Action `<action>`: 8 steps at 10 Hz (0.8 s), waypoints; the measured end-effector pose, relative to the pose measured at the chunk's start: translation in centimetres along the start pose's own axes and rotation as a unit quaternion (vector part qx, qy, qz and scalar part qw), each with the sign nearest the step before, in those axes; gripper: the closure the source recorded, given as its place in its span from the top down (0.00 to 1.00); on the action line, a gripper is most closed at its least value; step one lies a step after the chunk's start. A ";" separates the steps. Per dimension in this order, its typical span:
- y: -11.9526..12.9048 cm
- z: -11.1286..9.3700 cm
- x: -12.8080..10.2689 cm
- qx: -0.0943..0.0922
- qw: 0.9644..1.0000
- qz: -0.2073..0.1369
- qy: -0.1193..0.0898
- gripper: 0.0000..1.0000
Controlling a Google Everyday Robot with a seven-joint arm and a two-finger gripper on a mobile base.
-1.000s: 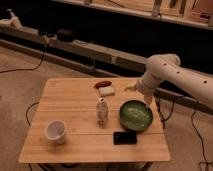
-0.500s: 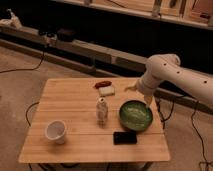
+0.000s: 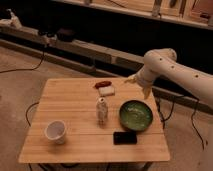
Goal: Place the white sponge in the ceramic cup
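I see my gripper (image 3: 138,86) spread and empty over the slatted wooden counter's (image 3: 75,102) far right edge. The flat, soft white sponge (image 3: 106,90) lies nearby, and the smooth round ceramic cup (image 3: 55,131) stands front-left.

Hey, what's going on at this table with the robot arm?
A one-armed robot is about to put the white sponge into the ceramic cup, but it holds nothing yet. Its gripper hangs with jaws open over the far right part of the wooden table, right of the sponge and apart from it. The sponge lies near the far edge. The cup stands upright near the front left corner.
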 end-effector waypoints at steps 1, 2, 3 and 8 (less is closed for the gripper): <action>1.0 0.5 -0.7 -0.012 1.000 0.003 -0.003 0.80; 1.7 1.0 -1.0 -0.021 1.000 0.004 -0.003 0.80; 3.0 1.6 -1.2 -0.034 0.999 -0.002 -0.001 0.80; 7.1 5.5 -0.4 -0.046 0.998 -0.029 0.014 0.80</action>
